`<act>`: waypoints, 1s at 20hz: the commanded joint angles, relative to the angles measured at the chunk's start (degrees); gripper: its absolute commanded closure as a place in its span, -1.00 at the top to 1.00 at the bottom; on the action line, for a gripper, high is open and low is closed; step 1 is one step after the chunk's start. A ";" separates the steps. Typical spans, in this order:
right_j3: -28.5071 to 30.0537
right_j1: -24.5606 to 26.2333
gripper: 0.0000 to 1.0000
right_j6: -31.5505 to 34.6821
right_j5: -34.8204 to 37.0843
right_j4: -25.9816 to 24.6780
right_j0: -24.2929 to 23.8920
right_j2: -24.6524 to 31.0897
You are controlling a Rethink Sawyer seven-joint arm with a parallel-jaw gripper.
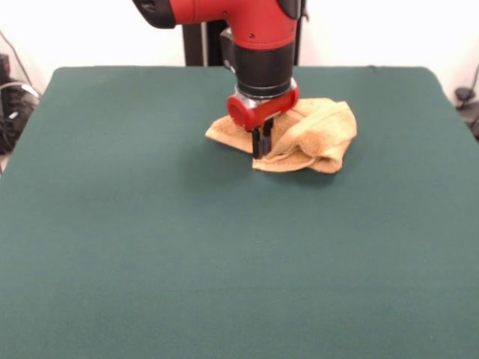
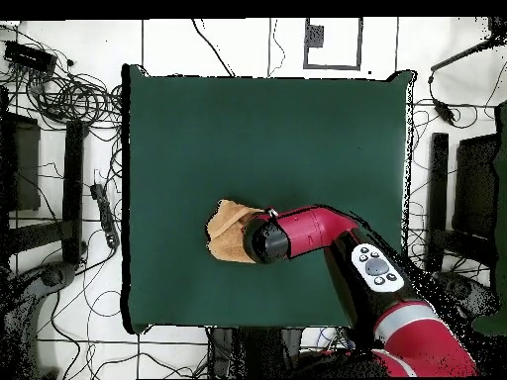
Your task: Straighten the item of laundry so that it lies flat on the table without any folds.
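Observation:
The mustard-tan towel [image 1: 318,134] lies crumpled in a bunched heap with several folds, on the far middle of the dark green table [image 1: 150,247]. My gripper [image 1: 261,152] comes straight down on the towel's near left edge. Its black fingers [image 1: 257,142] stand close together, pinched on a fold of the cloth at table level. In the overhead view the towel [image 2: 226,233] shows left of the red wrist [image 2: 265,240], which hides the fingers and part of the cloth. The table [image 2: 257,129] is far larger than the towel.
The red and black arm [image 2: 396,297] reaches in from the robot's side across the table's edge. Cables and black stands [image 2: 59,99] lie on the floor around the table. Green cloth spreads wide on all sides of the towel.

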 commanded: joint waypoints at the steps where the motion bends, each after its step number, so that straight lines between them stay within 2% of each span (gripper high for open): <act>1: 1.55 1.44 -1.00 1.07 5.53 2.92 3.38 5.28; 20: 3.15 -4.34 -1.00 -0.49 11.48 7.58 2.50 6.85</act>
